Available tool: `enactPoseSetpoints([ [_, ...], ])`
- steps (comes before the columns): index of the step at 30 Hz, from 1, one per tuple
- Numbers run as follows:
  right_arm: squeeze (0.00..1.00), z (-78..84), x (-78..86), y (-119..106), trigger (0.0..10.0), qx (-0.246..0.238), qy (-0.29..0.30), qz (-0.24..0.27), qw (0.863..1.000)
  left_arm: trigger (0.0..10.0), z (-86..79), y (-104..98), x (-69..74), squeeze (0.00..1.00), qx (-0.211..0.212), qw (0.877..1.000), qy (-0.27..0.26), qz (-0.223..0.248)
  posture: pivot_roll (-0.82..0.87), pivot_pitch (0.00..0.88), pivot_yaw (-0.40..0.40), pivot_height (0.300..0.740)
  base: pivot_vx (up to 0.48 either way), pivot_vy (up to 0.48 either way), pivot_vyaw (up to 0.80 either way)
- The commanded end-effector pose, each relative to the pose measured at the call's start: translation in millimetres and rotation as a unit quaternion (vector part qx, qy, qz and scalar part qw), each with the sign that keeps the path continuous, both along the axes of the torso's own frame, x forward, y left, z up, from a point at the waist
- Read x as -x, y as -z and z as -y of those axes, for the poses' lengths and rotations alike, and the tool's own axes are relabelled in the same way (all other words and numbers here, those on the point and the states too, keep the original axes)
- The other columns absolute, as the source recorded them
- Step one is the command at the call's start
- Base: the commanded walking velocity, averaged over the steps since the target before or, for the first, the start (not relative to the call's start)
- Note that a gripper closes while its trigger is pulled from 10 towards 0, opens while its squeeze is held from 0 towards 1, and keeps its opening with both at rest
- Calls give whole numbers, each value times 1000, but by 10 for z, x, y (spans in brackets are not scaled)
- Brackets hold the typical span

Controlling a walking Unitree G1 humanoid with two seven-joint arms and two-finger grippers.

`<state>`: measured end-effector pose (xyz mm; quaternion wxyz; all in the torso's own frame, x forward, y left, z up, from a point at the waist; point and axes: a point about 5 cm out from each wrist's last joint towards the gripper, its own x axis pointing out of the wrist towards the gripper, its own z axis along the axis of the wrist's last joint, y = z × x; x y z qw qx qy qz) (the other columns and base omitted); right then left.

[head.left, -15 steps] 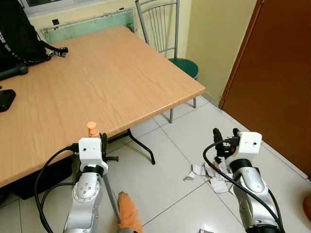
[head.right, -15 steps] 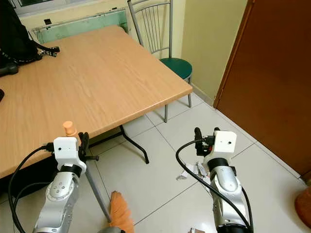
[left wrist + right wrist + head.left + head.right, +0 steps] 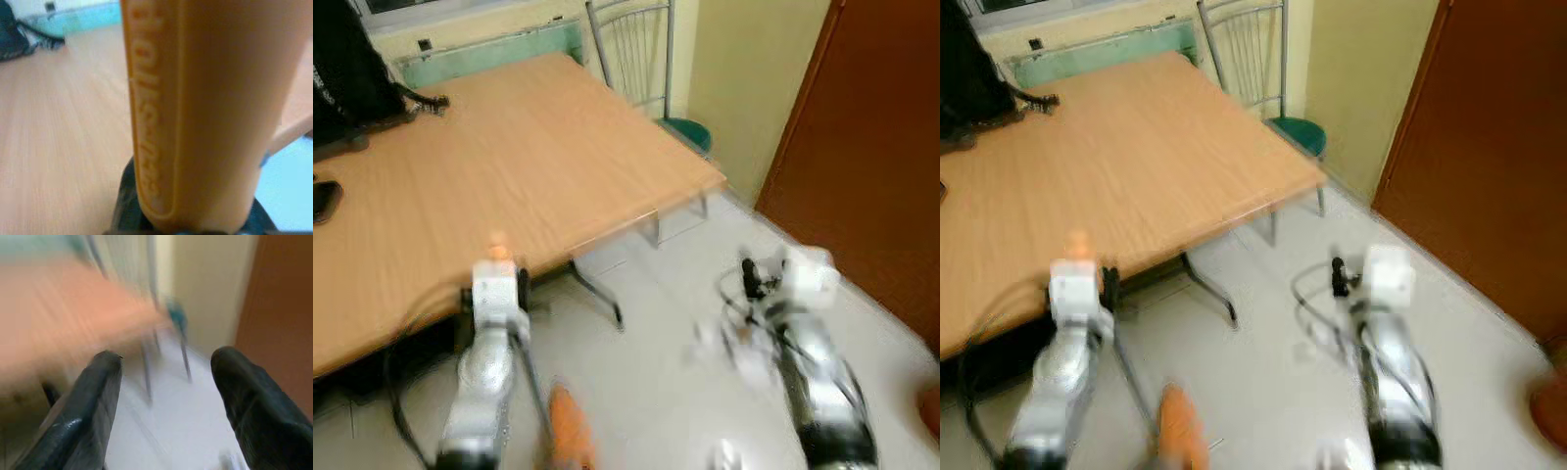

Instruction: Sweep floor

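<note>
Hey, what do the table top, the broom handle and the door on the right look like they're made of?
Table top: light wood or wood-look laminate, with visible grain and a matte finish. Broom handle, held in the left claw: orange plastic, smooth, with raised moulded lettering. Door: reddish-brown wood or veneer, though blur hides any grain.

A wooden table (image 3: 509, 166) is seen standing on a white tiled floor (image 3: 656, 333). A black bag (image 3: 347, 73) is placed on the table, near its far corner.
</note>
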<state>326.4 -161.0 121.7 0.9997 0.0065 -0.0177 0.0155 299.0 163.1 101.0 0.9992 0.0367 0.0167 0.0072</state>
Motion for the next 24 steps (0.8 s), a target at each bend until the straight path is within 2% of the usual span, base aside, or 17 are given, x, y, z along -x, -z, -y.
enactPoseSetpoints([
  [1,0,88,166,321,10000,10,15,-54,998,10000,-46,136,102,0,11,1000,-16,-17,-16,0,-13,740,0,0,0],
  [5,0,90,238,405,10000,-6,15,-70,997,10000,-32,162,143,0,13,1000,-18,-19,8,0,-29,740,0,0,0],
  [8,0,50,214,451,10000,-4,11,-83,996,10000,-21,130,124,0,22,999,-24,-19,17,0,-39,740,0,0,0],
  [11,0,-9,204,405,10000,-12,2,-71,997,10000,31,138,140,0,21,999,-19,-23,14,0,-42,740,0,0,0],
  [15,0,-33,176,379,10000,-26,-3,-71,997,10000,74,164,140,0,43,999,-1,-34,2,0,-30,740,0,0,0],
  [24,0,-11,83,311,10000,-28,-4,-62,998,10000,115,84,55,0,66,997,18,-34,-3,0,-18,740,0,0,-780],
])
